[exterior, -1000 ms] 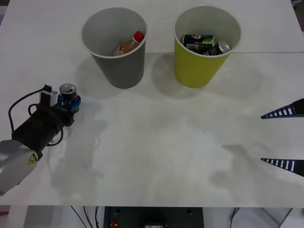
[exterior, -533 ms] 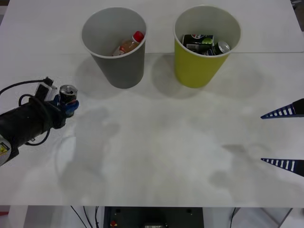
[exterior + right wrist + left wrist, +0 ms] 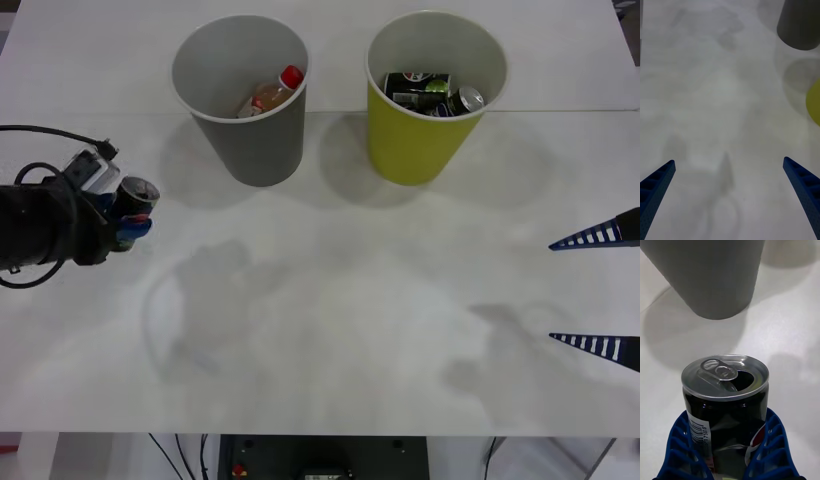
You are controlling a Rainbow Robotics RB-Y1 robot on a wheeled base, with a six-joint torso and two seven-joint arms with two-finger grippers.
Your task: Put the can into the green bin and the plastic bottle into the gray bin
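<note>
Left gripper (image 3: pixel 128 212), at the table's (image 3: pixel 330 300) left edge: blue fingers (image 3: pixel 771 442) clamped on the can (image 3: pixel 725 405), upright, tab opened, lifted clear of the tabletop, near the gray bin (image 3: pixel 240 95). Right gripper (image 3: pixel 600 290), at the right edge: fingers spread wide, holding nothing. Gray bin contains the plastic bottle (image 3: pixel 270 94), red cap up; green bin (image 3: pixel 430 95), just beside it, contains black-and-green cans (image 3: pixel 430 92)

white matte tabletop (image 3: pixel 330 300) with faint grey shadows, black-and-green drink cans (image 3: pixel 425 92) lying heaped inside the green bin, dark cables and black base (image 3: pixel 320 455) below the tabletop's near edge
</note>
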